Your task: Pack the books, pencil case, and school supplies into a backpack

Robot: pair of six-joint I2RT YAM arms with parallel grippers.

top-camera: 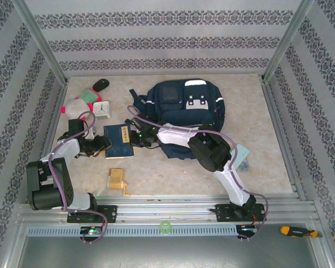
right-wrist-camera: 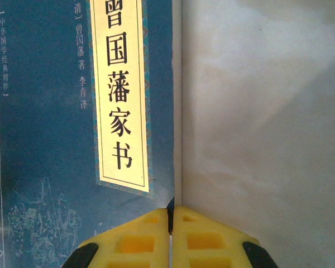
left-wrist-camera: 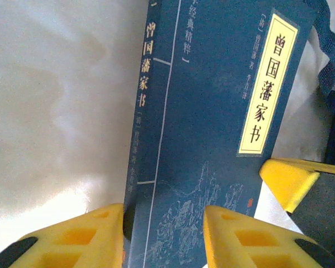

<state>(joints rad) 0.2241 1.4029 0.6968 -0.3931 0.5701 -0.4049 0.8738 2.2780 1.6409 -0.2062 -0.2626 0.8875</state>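
The books are one dark navy booklet with a pale yellow title label, lying flat on the table left of the backpack. My left gripper is open at its left side, with the spine corner between its yellow fingers. My right gripper is shut, its tips together at the booklet's right page edge. The pale blue pencil case lies partly behind the right arm. The yellow sharpener stands near the front rail.
A pink-and-white plush toy, a white square clock and a small black object sit at the back left. Patterned walls close in three sides. A screwdriver lies outside the front rail at right.
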